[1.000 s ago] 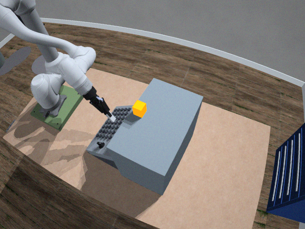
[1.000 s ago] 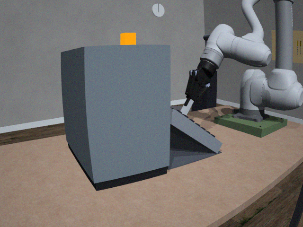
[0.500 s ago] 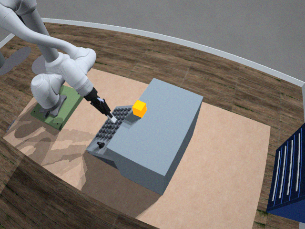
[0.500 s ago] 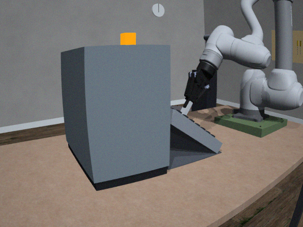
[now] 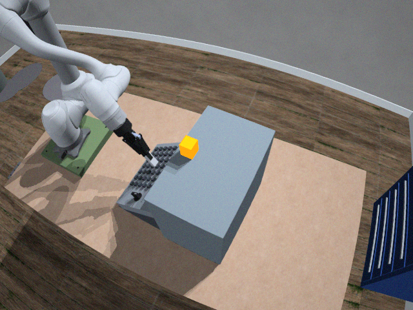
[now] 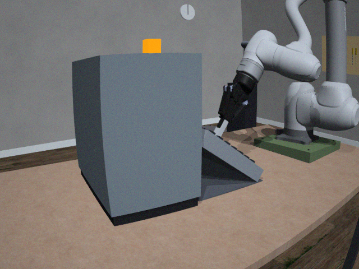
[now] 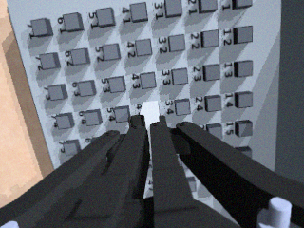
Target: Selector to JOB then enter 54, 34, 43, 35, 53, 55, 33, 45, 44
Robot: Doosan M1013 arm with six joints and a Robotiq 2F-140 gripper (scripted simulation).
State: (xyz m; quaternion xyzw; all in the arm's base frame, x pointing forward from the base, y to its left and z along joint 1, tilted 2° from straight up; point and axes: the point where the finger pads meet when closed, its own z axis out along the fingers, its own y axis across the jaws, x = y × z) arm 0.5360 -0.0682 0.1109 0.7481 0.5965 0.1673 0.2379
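The grey machine (image 5: 213,173) (image 6: 139,130) has a sloped keypad (image 5: 151,175) (image 6: 229,153) on its front. In the wrist view the dark square keys stand in rows, each with its number printed beside it, and none is lit. My gripper (image 5: 151,161) (image 6: 220,128) (image 7: 152,113) is shut, with a white tip sticking out between the fingers. The tip covers the spot between key 54 (image 7: 122,114) and key 34 (image 7: 181,106), where key 44 belongs; I cannot tell whether it touches. The black selector knob (image 5: 135,196) sits at the keypad's near end.
An orange cube (image 5: 188,146) (image 6: 151,46) sits on top of the machine near the keypad. The arm stands on a green base plate (image 5: 86,150) (image 6: 298,147). A blue cabinet (image 5: 390,233) stands at the far right.
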